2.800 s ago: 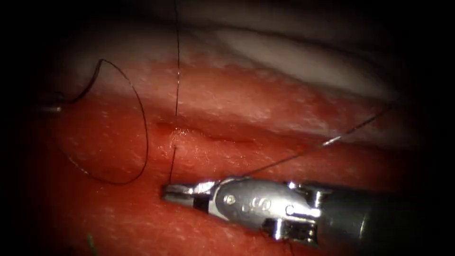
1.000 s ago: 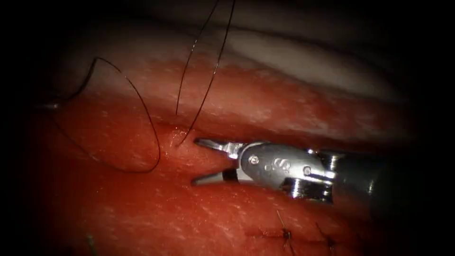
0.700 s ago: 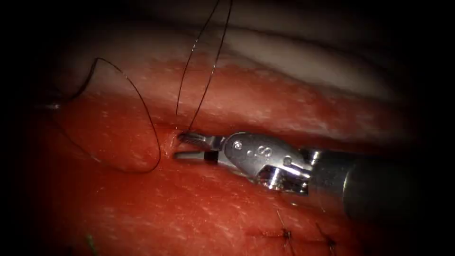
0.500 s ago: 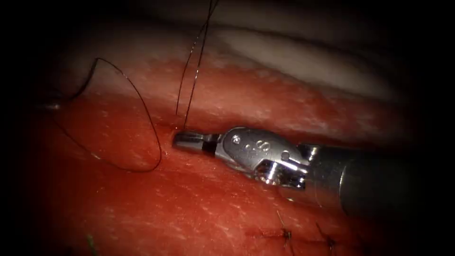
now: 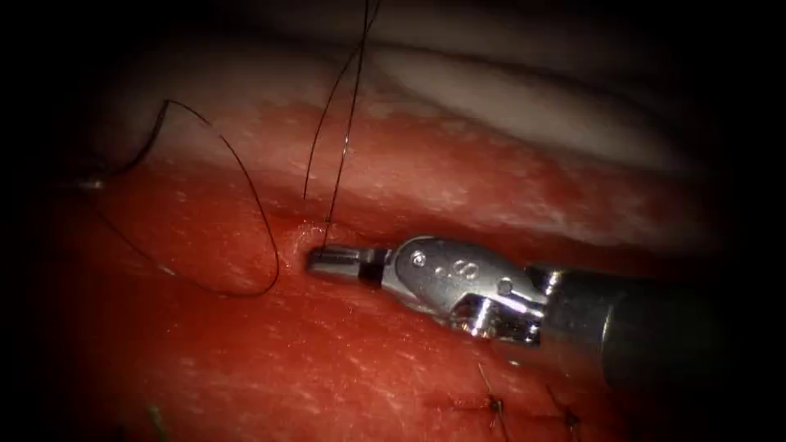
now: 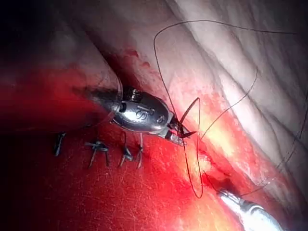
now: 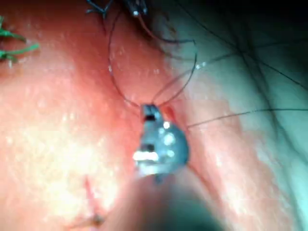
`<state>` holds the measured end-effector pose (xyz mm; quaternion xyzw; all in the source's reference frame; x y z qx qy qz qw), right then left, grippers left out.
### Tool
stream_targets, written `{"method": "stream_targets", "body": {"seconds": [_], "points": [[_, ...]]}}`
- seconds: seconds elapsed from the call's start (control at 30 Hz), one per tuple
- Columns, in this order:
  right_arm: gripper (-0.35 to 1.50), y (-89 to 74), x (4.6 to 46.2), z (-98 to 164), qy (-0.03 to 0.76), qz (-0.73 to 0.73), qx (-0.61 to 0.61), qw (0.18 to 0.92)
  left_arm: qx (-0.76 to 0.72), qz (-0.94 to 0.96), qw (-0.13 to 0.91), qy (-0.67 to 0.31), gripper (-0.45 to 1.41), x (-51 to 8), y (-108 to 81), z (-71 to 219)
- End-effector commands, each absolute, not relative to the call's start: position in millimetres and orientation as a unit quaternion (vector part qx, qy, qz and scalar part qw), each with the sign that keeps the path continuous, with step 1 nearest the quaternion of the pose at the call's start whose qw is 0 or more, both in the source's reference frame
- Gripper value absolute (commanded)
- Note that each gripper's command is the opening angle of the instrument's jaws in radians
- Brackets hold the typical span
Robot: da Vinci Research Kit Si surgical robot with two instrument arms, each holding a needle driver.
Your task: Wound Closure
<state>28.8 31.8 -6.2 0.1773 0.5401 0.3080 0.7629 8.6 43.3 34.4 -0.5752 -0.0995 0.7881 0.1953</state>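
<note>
In the endoscope view the right tool (image 5: pixel 326 259) comes in from the right and lies along the cut (image 5: pixel 385 233) in the tissue (image 5: pixel 246 360). Its jaws are shut on the thread (image 5: pixel 337 176) where the strand meets the tissue. Two strands rise from there out of the picture's top. A slack loop of thread (image 5: pixel 260 237) lies to the left. The left wrist view shows the left tool holding the curved needle, and a shiny tool tip (image 6: pixel 248 214) near the cut. In the right wrist view the jaws (image 7: pixel 148 111) grip thread.
Tied stitches with short cut ends (image 5: pixel 491 405) sit along the closed part of the cut at the lower right, several of them in the left wrist view (image 6: pixel 98 150). Pale fat (image 5: pixel 524 106) borders the far side. Green thread ends (image 7: pixel 12 48) lie apart.
A second ago the right tool's jaws stood open right of the stitch. They moved left to the thread, shut on it, and have since shifted slightly down and right.
</note>
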Motion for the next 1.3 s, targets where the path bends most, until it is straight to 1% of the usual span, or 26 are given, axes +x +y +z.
{"method": "stream_targets", "body": {"seconds": [0.03,0.23,0.43,0.77,0.8,0.83,0.87,0.9,1.07,1.1,1.23,1.27,1.3], "points": [[-0.35,30.9,28.9,-6.9,0.544,0.299,0.186,0.762,-0.576,0.788,0.195,-0.101,-0.35,8.1,42.7,34.9],[-0.35,28.3,28.0,-11.5,0.558,0.288,0.206,0.751,-0.576,0.788,0.196,-0.101,-0.35,8.1,42.7,34.9],[-0.35,27.5,28.5,-17.3,0.579,0.288,0.225,0.729,-0.575,0.788,0.196,-0.101,-0.35,8.1,42.7,34.9],[-0.35,27.2,29.3,-18.2,0.583,0.277,0.216,0.733,-0.574,0.789,0.194,-0.102,-0.35,8.2,42.9,35.0],[0.44,27.3,29.4,-18.4,0.589,0.271,0.210,0.732,-0.564,0.796,0.194,-0.102,-0.35,8.4,43.1,35.3],[0.44,27.3,29.4,-18.4,0.589,0.271,0.210,0.732,-0.564,0.796,0.194,-0.102,-0.35,8.4,43.1,35.3],[1.03,27.1,29.3,-18.5,0.593,0.261,0.196,0.736,-0.553,0.805,0.194,-0.095,-0.35,8.8,43.3,35.6],[1.11,27.0,29.0,-18.6,0.596,0.248,0.181,0.742,-0.538,0.818,0.188,-0.083,-0.35,9.6,43.6,36.0],[1.13,27.3,28.0,-18.4,0.593,0.243,0.169,0.749,-0.508,0.838,0.192,-0.050,-0.35,11.4,44.7,37.2],[1.15,27.5,27.5,-18.1,0.590,0.245,0.162,0.752,-0.496,0.846,0.194,-0.030,-0.35,12.1,45.2,37.9],[1.16,27.8,27.0,-17.7,0.585,0.252,0.154,0.755,-0.482,0.852,0.203,-0.015,-0.35,12.4,45.2,39.4],[1.16,27.9,26.9,-17.6,0.583,0.255,0.151,0.756,-0.480,0.853,0.202,-0.015,-0.02,12.3,45.0,40.4],[1.16,27.9,26.9,-17.6,0.583,0.255,0.151,0.756,-0.480,0.853,0.202,-0.015,-0.02,12.3,45.0,40.4]]}}
